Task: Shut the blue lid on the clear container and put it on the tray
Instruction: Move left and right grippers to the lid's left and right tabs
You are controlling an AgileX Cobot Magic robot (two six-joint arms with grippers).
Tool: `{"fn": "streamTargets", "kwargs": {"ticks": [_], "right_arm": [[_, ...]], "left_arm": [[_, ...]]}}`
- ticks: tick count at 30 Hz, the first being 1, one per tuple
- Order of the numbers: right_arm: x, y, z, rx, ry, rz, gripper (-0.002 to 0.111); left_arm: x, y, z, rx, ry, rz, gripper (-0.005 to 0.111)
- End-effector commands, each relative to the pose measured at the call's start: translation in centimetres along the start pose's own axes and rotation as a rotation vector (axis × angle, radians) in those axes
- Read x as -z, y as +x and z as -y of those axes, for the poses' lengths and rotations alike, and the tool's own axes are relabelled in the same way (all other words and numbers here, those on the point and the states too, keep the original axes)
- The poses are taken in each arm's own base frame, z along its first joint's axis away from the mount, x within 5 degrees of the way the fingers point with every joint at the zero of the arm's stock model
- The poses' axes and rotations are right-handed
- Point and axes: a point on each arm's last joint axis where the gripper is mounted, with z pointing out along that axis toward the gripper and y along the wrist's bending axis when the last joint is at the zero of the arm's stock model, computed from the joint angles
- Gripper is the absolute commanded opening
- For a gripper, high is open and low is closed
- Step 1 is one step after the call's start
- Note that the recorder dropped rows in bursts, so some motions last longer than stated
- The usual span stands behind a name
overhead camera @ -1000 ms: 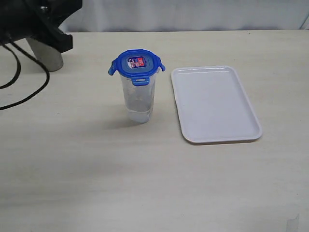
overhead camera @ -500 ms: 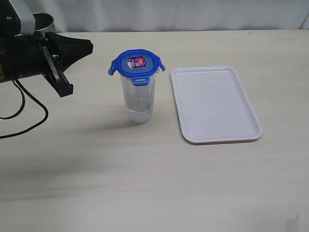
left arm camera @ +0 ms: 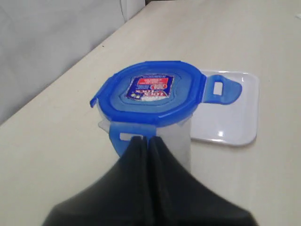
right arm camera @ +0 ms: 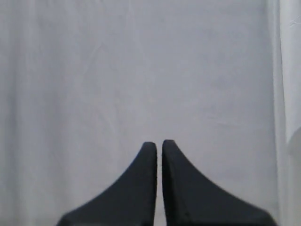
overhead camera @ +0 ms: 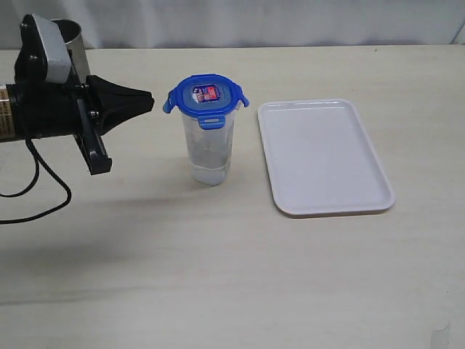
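The blue lid (overhead camera: 204,97) rests on top of the clear container (overhead camera: 209,149), which stands upright on the table left of the white tray (overhead camera: 323,156). Two side flaps of the lid stick outward. My left gripper (overhead camera: 150,102) is shut and empty, pointing at the lid from the left with a small gap to it. In the left wrist view the shut tips (left arm camera: 147,139) sit just short of the nearest flap of the lid (left arm camera: 148,92), with the container (left arm camera: 176,143) below and the tray (left arm camera: 233,117) behind. My right gripper (right arm camera: 159,143) is shut, facing a white curtain.
A grey metal cup (overhead camera: 69,36) stands at the back left, behind my left arm. A black cable (overhead camera: 43,182) trails over the table at the left. The table's far edge meets a white curtain (overhead camera: 290,22).
My left arm has swung in from the back left corner and moved right, bringing its shut tips close to the lid. The container, lid and tray have not moved.
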Motion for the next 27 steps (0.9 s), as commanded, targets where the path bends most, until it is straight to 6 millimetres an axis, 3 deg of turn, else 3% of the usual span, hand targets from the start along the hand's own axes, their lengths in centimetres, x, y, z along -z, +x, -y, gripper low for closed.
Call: {"fn": "streamTargets", "kwargs": {"ticks": [1,5,7,10,15,20,24,26,27], "right_arm": [[0.1,-1.2,-0.1,-0.167,-0.017,0.137,0.004],[-0.5,-1.6,-0.4,-0.201,-0.052,0.136,0.004],[-1.7,-2.9,-1.0,-0.176,-0.116,0.127,0.004],[-4.2,-4.4,-2.8,-0.047,-0.298,0.076,0.004],[-10.0,-4.4,-3.6,-0.170,-0.395,-0.143,0.004],[-16.0,-0.1,-3.6,-0.215,-0.430,-0.428,0.004],[-19.6,3.8,-4.0,-0.231,-0.537,-0.605,0.004],[-22.6,6.9,-4.9,-0.182,-0.779,-0.666,0.004],[-23.2,7.8,-5.1,-0.168,-0.838,-0.680,0.004]], "left_arm": [[-0.5,1.2,0.2,0.048,0.028,-0.012,0.000],[-0.6,1.2,0.3,0.052,0.036,-0.001,0.000],[-0.6,1.1,0.3,0.052,0.046,0.017,0.000],[-0.5,0.9,0.4,0.052,0.055,0.031,0.000],[-0.5,1.0,0.4,0.048,0.057,0.023,0.000],[-0.6,1.1,0.6,0.035,0.075,0.013,0.000],[-0.9,1.3,0.8,0.039,0.081,0.013,0.000],[-1.6,2.3,0.8,0.039,0.084,0.007,0.000],[-1.8,2.6,0.8,0.041,0.082,0.001,0.000]]}}
